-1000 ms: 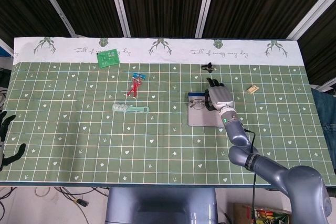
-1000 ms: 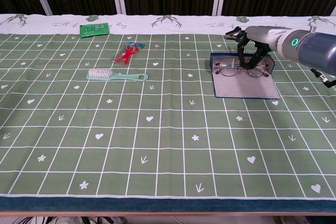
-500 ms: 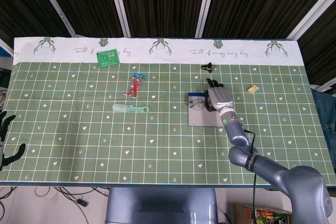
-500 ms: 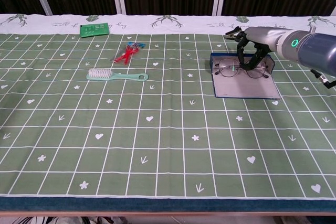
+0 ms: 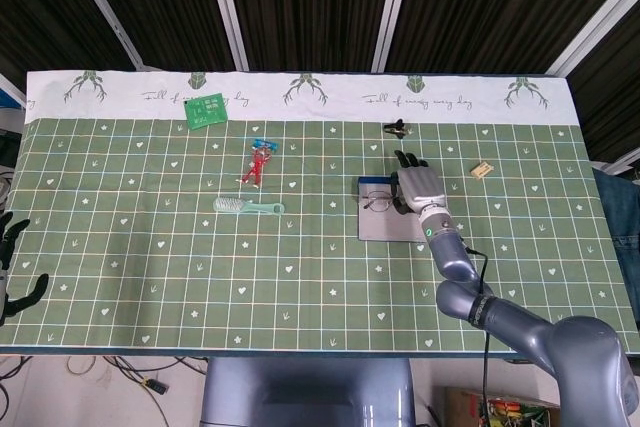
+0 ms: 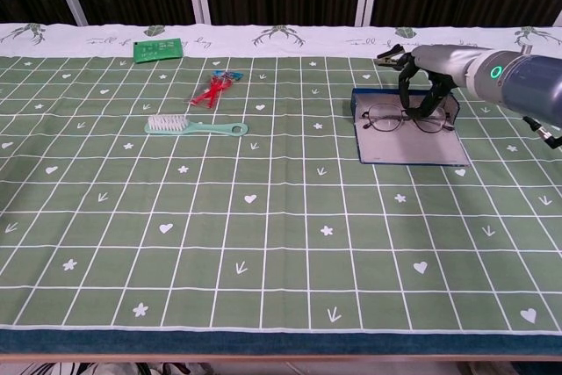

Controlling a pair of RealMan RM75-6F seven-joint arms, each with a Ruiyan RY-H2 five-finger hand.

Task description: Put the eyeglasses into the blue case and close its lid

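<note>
Since a second ago the glasses [image 6: 406,118] have been slipping a little lower in the chest view, and the right hand [image 6: 425,85] has been shifting slightly toward the table's right side. That hand is hovering over the far end of the open blue case [image 6: 411,148], fingers [image 6: 403,85] curled downward around the glasses' far rim. Whether they are actually gripping the frame or only touching it, I cannot tell. In the head view the right hand [image 5: 421,187] is covering the right part of the glasses [image 5: 376,200], so only the left lens is showing. The glasses are lying across the case's far half, lenses toward the near side, and the case [image 5: 385,226] is lying open and flat on the green cloth [image 6: 263,217]. The left hand [image 5: 12,262] is sitting at the far left edge of the head view, off the table, fingers spread and holding nothing. A brush [image 6: 195,126], a red toy [image 6: 212,92], a green card [image 6: 158,48], a black clip [image 5: 396,128] and a small beige piece [image 5: 483,170] are lying apart on the cloth.
</note>
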